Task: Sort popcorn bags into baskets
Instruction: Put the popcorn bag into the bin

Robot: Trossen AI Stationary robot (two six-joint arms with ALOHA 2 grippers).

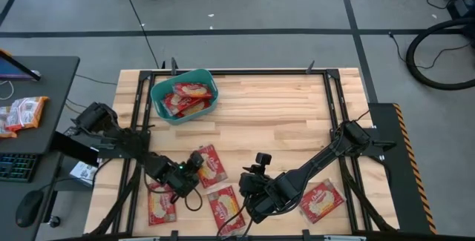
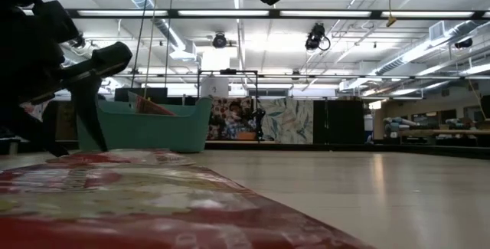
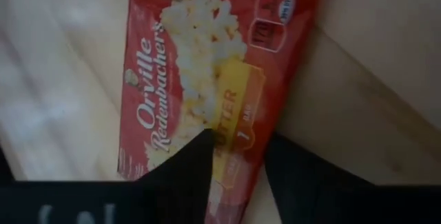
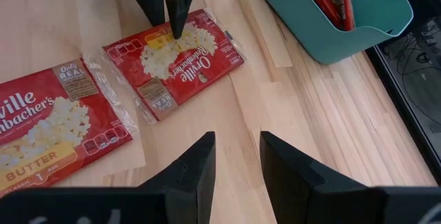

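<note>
The left gripper (image 4: 173,14), fingers parted, straddles the edge of a popcorn bag (image 4: 180,60) lying flat on the table (image 1: 282,115). The right gripper (image 4: 236,162) hovers open nearby. The teal basket (image 1: 157,93) holds at least 3 bags.

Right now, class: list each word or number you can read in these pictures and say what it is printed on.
"Orville Redenbacher's" – popcorn bag under the left end effector.
"BUTTER", "1 BAG" – same bag, yellow band.
"Only REAL" – tan label of the nearer bag in the right wrist view.
"BUTTER", "1" – that nearer bag.
Other small print: too blurred.
</note>
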